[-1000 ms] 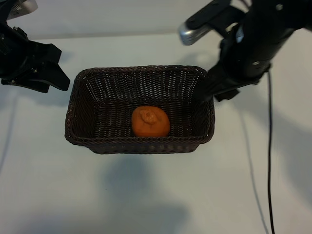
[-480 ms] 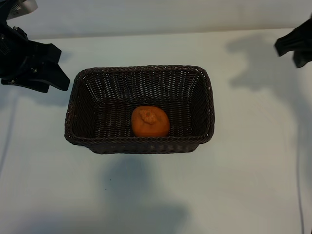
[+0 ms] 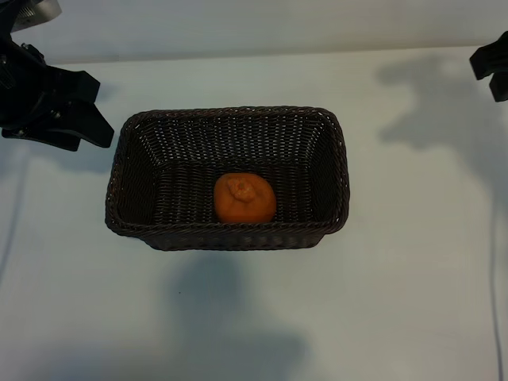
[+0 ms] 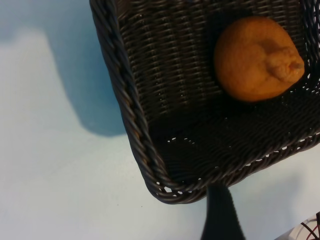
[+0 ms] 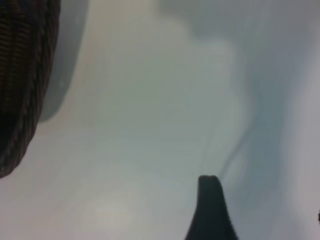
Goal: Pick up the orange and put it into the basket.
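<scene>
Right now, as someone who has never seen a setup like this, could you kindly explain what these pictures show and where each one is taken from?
This is a two-armed robot at a pale table, with a clamp-like gripper on each arm. One picture looks down on the table from outside the rig; the other two come from small cameras on the arms' wrists.

On the table stands a rectangular dark brown woven wicker basket. Inside it, near the front wall, lies a small round orange fruit with its bumpy stem dimple on top. The left wrist picture shows the same fruit and a basket corner up close.

The left gripper sits beside the basket's left end, open and empty. The right gripper is at the far right edge of the overhead picture, also open, holding nothing. Its wrist picture shows mostly bare table and a bit of basket rim.
</scene>
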Robot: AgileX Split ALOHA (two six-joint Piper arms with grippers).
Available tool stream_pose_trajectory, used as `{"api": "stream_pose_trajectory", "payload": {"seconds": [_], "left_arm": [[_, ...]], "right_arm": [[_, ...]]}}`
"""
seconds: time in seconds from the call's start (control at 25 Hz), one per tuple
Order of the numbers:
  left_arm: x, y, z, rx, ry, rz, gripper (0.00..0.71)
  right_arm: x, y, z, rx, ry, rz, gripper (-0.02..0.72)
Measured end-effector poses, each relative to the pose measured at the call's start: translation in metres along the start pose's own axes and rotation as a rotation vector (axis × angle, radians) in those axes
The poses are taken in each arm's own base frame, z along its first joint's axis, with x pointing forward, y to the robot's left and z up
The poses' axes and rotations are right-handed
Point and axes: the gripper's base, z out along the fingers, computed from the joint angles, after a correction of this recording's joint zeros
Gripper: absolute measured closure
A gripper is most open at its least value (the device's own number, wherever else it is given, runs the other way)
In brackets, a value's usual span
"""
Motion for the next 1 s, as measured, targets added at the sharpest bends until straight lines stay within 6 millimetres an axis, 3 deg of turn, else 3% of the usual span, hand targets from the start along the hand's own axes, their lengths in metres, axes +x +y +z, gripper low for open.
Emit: {"api": "stream_pose_trajectory", "payload": {"seconds": [0.2,1.0], "left_arm": [[0.0000,0.0000,0.0000,0.000,0.000,0.000,0.212],[0.0000,0.0000,0.0000,0.000,0.000,0.000,0.212]], "right_arm": [[0.0031,0.0025,-0.0077,-0.029,-0.019,0.011,0.214],[0.0033,0.0026,-0.0083,-0.030,-0.021,0.010,0.214]]}}
